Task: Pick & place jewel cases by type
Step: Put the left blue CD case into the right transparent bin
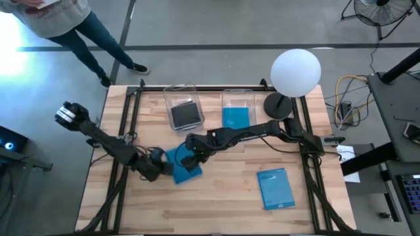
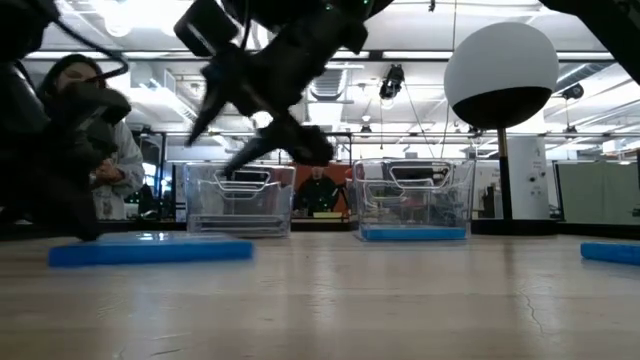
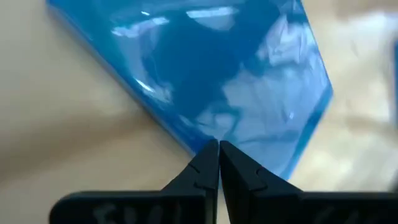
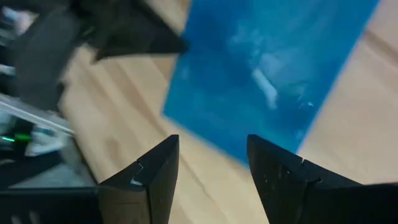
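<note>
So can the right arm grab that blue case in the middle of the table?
Probably yes. The right gripper hangs just above the blue case with its fingers open. The left gripper is shut against the case's edge, which crowds that side.

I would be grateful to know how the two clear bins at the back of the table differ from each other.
The left bin holds a dark grey jewel case, while the right bin holds a blue jewel case. The left bin lies nearer the left arm's side of the table; the right bin sits beside the lamp base. Both are clear, rectangular and stand at the table's far edge.
</note>
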